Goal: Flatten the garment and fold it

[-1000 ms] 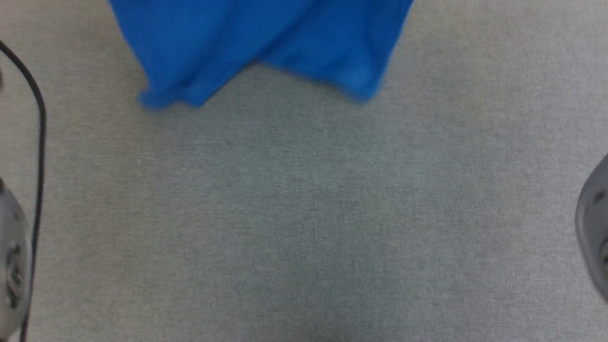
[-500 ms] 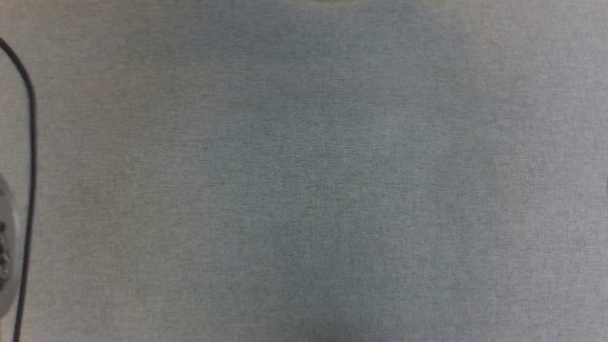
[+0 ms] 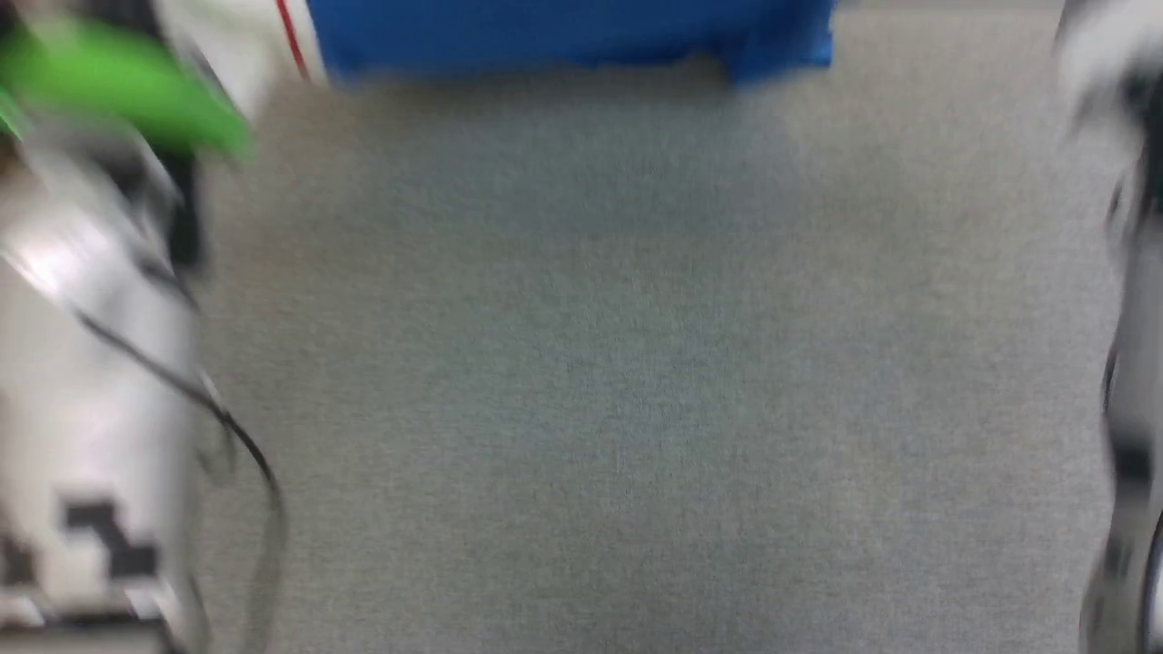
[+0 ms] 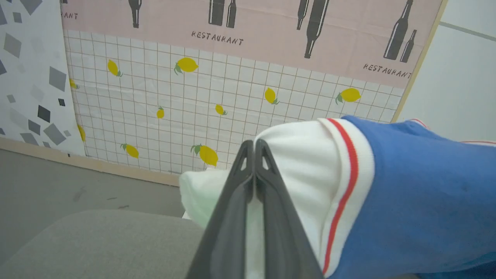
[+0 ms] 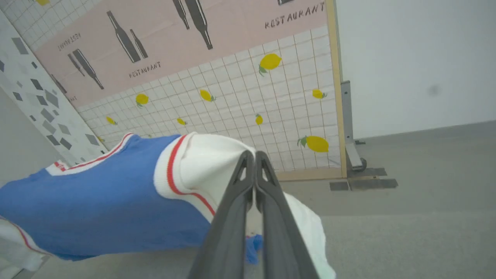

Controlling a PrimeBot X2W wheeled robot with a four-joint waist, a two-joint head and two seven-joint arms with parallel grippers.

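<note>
The left hand (image 4: pixel 254 145) has its two dark fingers pressed together to the tips, and they pinch the white sleeve (image 4: pixel 302 162) of the T-shirt (image 4: pixel 407 193). A little white cloth shows in the narrow slit between the fingers, lower down. From this hand the sleeve bulges upward and to the right of the fingers. Beyond its red-and-white stripe trim (image 4: pixel 348 182), the blue body stretches away toward the other arm.

The right hand (image 5: pixel 254 155) is closed in the same way on the other white sleeve (image 5: pixel 209 162). Here the blue body (image 5: pixel 97 201) runs off to the left of the fingers, and a loose white fold hangs just below and to the right of them. Both hands point forward, toward a standing panel (image 4: pixel 232 97) printed with lemons and the word "RESTAURANT".

The grey tabletop (image 5: pixel 407 248) lies under both hands. I cannot tell if the lower edge of the T-shirt touches it.

The head view is blurred. The pale left forearm (image 3: pixel 91 409), with a black cable (image 3: pixel 227 427), stands at the left edge. The right forearm (image 3: pixel 1127 363) stands at the right edge. Between them, far ahead, the blue cloth (image 3: pixel 563 32) spans the top of the view over the tabletop (image 3: pixel 636 363).
</note>
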